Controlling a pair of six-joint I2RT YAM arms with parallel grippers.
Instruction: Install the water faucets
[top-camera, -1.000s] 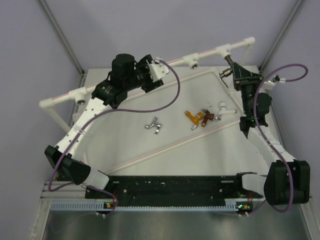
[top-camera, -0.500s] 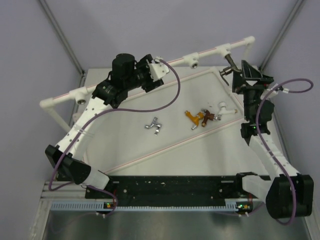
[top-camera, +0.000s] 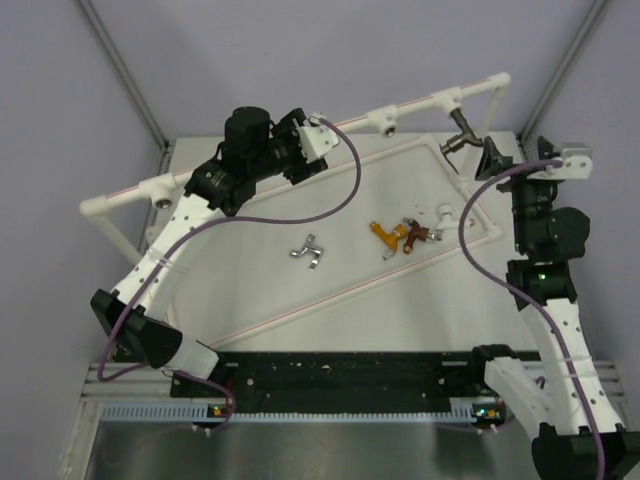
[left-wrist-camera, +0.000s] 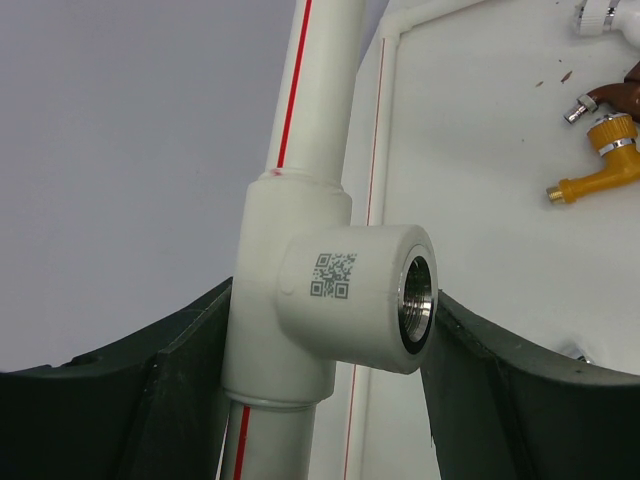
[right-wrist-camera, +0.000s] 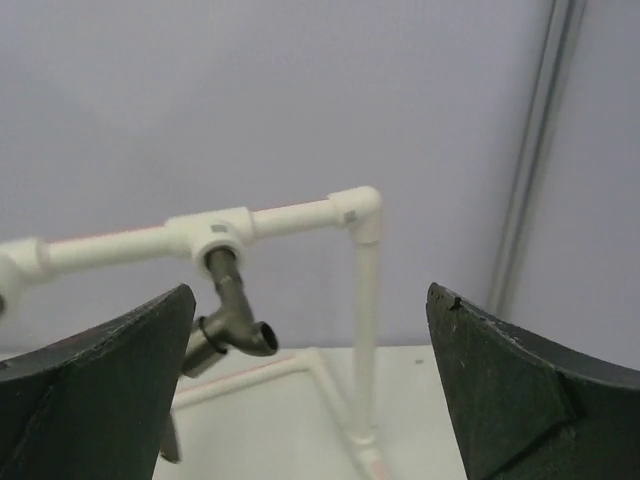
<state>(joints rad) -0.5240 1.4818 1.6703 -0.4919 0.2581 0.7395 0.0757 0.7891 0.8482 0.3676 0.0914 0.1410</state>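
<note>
A: Right gripper (top-camera: 503, 160): we call it spread wide, nothing between the fingers (the wrist view shows wall, rail and the dark grey faucet beyond the gap). Agree?

B: Agree. It sits just off the right end of the pipe rail (top-camera: 410, 105), near the dark grey faucet (top-camera: 461, 137) but apart from it. That faucet is in the rail's end socket (top-camera: 447, 99), spout hanging down, tilted.

A: Left gripper (top-camera: 312, 142)?

B: Clamped across the tee socket (left-wrist-camera: 350, 300) on the rail's middle stretch, a finger on each side. The threaded hole is empty.

A: Loose ones: silver faucet (top-camera: 310, 250), orange-gold faucet (top-camera: 385, 235), reddish-brown faucet (top-camera: 418, 233), white faucet (top-camera: 448, 213). All lie on the table (top-camera: 250, 290) in front of the rail, the last three bunched toward its right end.

B: So one of five in, we judge. Risks?

A: We can't tell how deep the grey one is threaded. If it's shallow, it could sag or drop out. A finger passing close could knock it crooked. And if the left clamp slips, the rail may twist when we screw in the next faucet.
</note>
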